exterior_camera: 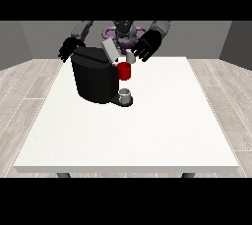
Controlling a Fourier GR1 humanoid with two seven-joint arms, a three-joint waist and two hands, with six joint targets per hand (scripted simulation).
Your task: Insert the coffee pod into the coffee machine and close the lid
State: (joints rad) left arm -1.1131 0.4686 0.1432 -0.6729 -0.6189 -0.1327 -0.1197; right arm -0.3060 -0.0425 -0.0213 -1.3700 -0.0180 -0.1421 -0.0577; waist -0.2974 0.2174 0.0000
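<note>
Front view: the coffee machine point(96, 79) stands on the white table point(147, 130), toward the robot's side, and serves here as the landmark. Its lid point(110, 50) is tilted up and open above the red pod holder point(124, 71) that juts from the machine's side toward the view's right. Below that holder, at the machine's foot, a small grey cup point(125, 94) sits on the drip base.

The hand at the view's right point(146, 45) hovers just above and beside the red holder, fingers curled downward. A small pale grey object point(130, 57) — most likely the coffee pod — shows just under those fingers, above and to the right of the holder; whether the fingers actually pinch it I cannot tell. The hand at the view's left point(70, 48) hangs behind the machine's far upper corner, fingers spread loosely, holding nothing.

The step in hand appears to be seating the pod. To do it well, the pod should be centred over the red holder's opening before it goes down, kept upright so it does not catch on the rim — and the hand should clear the raised lid on withdrawal. Only then should the lid be pressed down, pushing near its free edge.
</note>
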